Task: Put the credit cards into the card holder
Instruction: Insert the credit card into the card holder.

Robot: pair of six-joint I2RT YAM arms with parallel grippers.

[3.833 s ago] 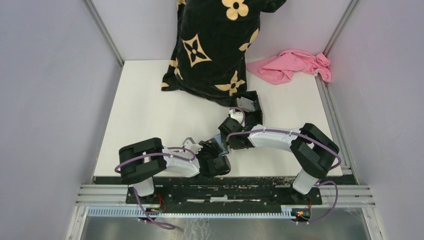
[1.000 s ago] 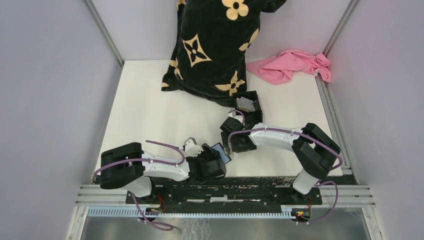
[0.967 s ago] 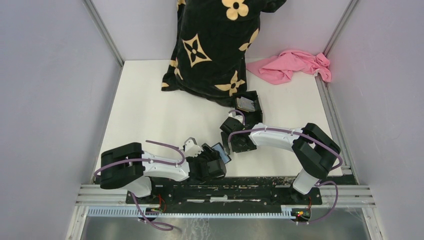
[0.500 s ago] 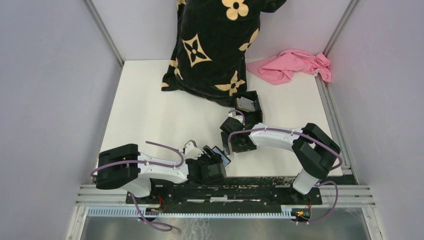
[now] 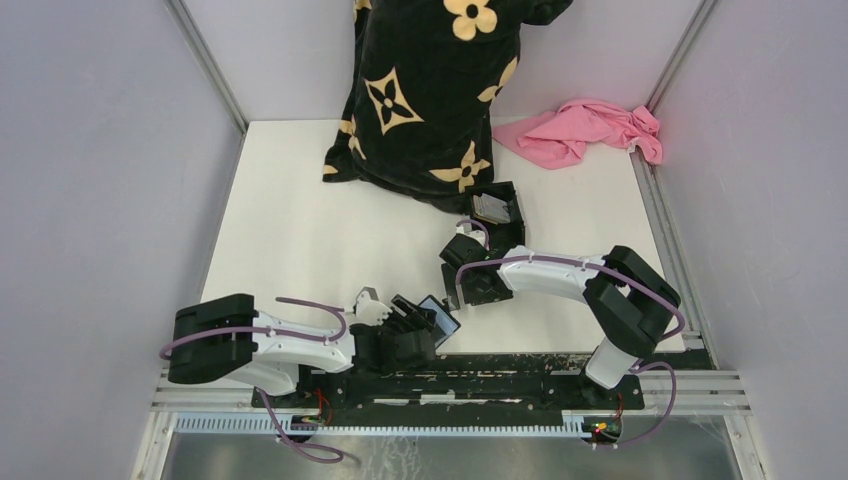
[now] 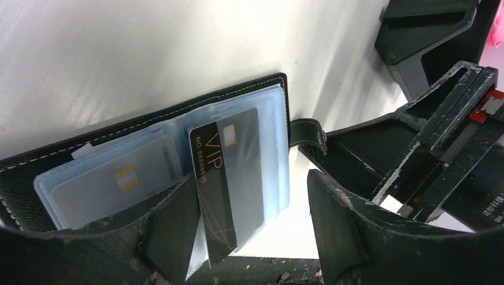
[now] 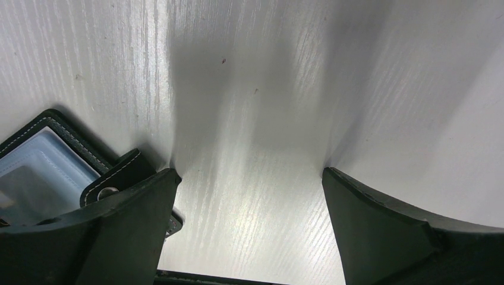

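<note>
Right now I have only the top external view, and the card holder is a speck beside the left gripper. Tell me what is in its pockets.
Observer: In the left wrist view the card holder lies open on the table, with a whitish-grey card inside its left clear sleeve.
Operator: Report the other card.
Observer: The dark VIP card lies tilted across the right sleeves. I cannot tell how far in it is tucked.
Operator: Give me the left gripper.
Observer: The left gripper has its jaws open on either side of that card's lower end, not pinching it.
</note>
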